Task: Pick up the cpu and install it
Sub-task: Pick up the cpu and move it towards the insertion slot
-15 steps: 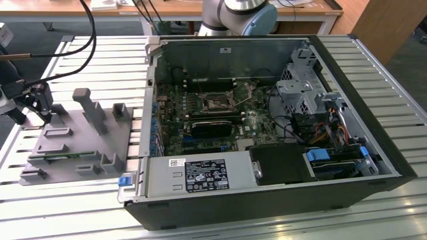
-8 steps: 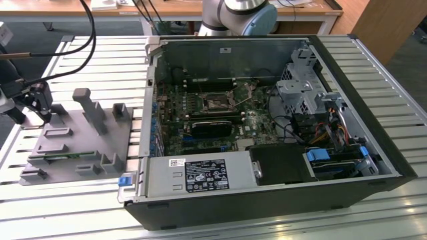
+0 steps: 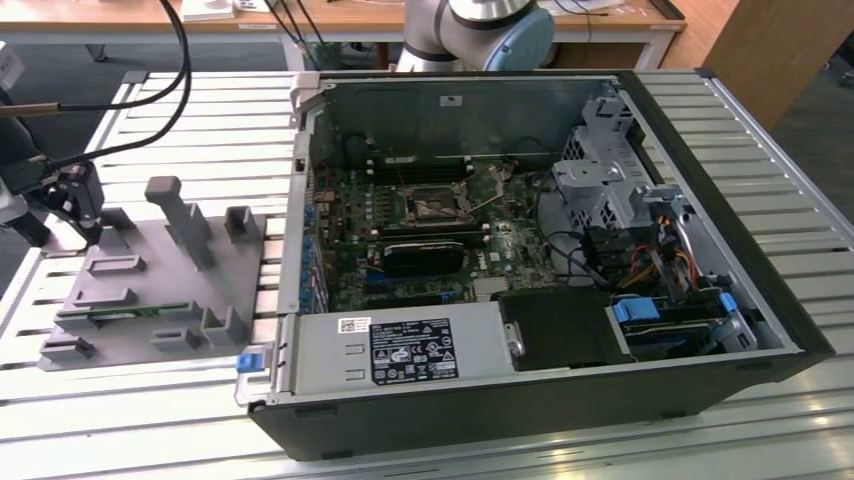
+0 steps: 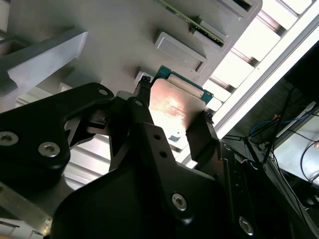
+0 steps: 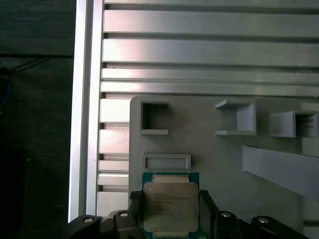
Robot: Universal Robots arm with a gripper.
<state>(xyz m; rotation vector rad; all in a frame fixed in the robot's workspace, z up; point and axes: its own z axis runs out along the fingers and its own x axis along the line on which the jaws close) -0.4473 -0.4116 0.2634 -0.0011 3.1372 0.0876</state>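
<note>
Holds black two-finger claw (image 3: 88, 235) over the grey plastic tray's (image 3: 147, 300) far corner, at the exterior view's left, well apart from the dark metal-framed socket (image 3: 438, 208). In the second wrist view, pinches small flat square silvery-topped cpu (image 4: 172, 107) by opposite edges. In the first wrist view, same clamp, by the tray's edge. Risks, probably, a slip or tilt on so thin a hold; then bent socket pins.
</note>
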